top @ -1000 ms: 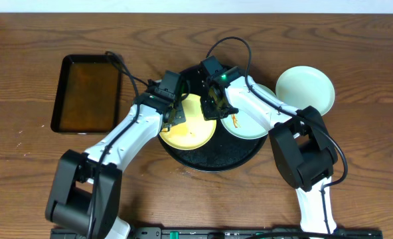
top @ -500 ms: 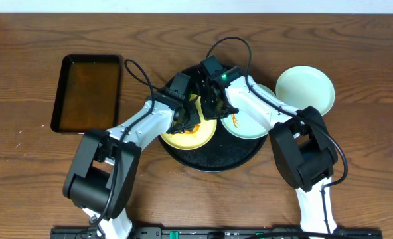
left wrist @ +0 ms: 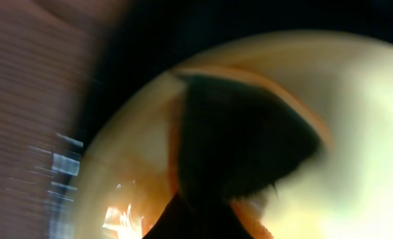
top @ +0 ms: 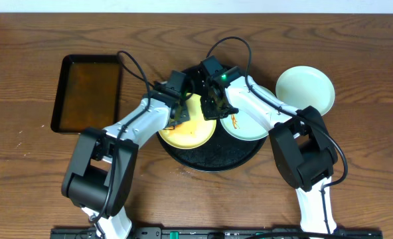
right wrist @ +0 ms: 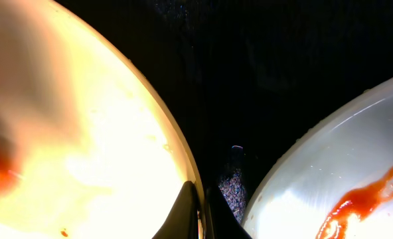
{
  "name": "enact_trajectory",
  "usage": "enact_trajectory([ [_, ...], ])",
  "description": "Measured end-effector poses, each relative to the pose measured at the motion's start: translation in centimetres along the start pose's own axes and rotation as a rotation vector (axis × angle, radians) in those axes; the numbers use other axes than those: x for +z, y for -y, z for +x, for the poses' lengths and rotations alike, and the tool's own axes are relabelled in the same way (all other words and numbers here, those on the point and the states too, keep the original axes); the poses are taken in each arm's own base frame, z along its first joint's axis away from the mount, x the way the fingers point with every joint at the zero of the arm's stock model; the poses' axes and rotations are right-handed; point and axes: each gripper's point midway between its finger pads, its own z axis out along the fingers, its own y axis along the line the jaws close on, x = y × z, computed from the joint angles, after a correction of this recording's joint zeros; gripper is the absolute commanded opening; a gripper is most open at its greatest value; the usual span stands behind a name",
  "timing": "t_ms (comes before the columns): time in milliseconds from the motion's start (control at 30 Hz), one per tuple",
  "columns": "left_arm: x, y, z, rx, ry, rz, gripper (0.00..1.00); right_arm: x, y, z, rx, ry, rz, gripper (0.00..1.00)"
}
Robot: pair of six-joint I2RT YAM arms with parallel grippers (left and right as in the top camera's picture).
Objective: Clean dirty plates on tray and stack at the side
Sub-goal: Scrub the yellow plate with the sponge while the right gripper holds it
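Left arm: stretched forward, left tool (top: 178, 111) tipped down over the yellow plate (top: 195, 135) directly beneath it; jaws shut, view blurred. Right arm: bent inward, right tool (right wrist: 201, 202) pinching that plate's rim. Plate lies on the black tray (top: 210, 158).

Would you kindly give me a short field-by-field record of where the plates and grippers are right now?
yellow plate: on round black tray, orange smears
smeared mint plate: at tray's right edge, beside yellow plate
plain mint plate: on table, right of tray
right gripper: shut on yellow plate's rim
left gripper: over yellow plate, jaws shut
rectangular tray: far left, empty
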Motion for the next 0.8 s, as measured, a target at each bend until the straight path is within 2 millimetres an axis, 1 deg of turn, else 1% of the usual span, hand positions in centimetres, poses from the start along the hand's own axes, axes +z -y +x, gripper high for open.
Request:
enact_trajectory([
  [67, 0.2, -1.5, -0.9, 0.007, 0.030, -0.055, 0.08, 0.0, 0.0, 0.0, 0.001, 0.000, 0.000, 0.01],
  [100, 0.2, -1.9, -1.1, 0.009, 0.036, -0.068, 0.08, 0.0, 0.0, 0.0, 0.001, 0.000, -0.002, 0.01],
  [367, -0.1, -3.0, -1.7, 0.048, 0.054, -0.114, 0.08, 0.0, -0.9, 0.0, -0.004, 0.004, -0.021, 0.01],
  [433, -0.9, -3.2, -1.8, 0.046, 0.062, -0.118, 0.08, 0.0, -0.9, 0.1, -0.004, 0.003, -0.022, 0.01],
  [500, -2.5, -3.3, -2.6, 0.027, 0.090, -0.092, 0.08, 0.0, -0.9, 0.1, -0.004, 0.003, -0.022, 0.01],
  [600, -4.8, -2.3, -3.4, -0.003, 0.111, 0.011, 0.08, 0.0, -0.9, 0.1, -0.004, 0.004, -0.022, 0.01],
  [667, -5.9, -0.8, -3.0, -0.014, 0.087, 0.113, 0.08, 0.0, -0.9, 0.0, -0.004, 0.004, -0.021, 0.01],
  [733, -6.1, 0.3, -2.4, -0.026, 0.050, 0.173, 0.08, 0.0, -0.9, 0.0, -0.004, 0.004, -0.021, 0.01],
  [800, -5.8, 1.6, -1.1, -0.045, -0.011, 0.228, 0.08, 0.0, -0.9, 0.0, -0.004, 0.004, -0.021, 0.01],
])
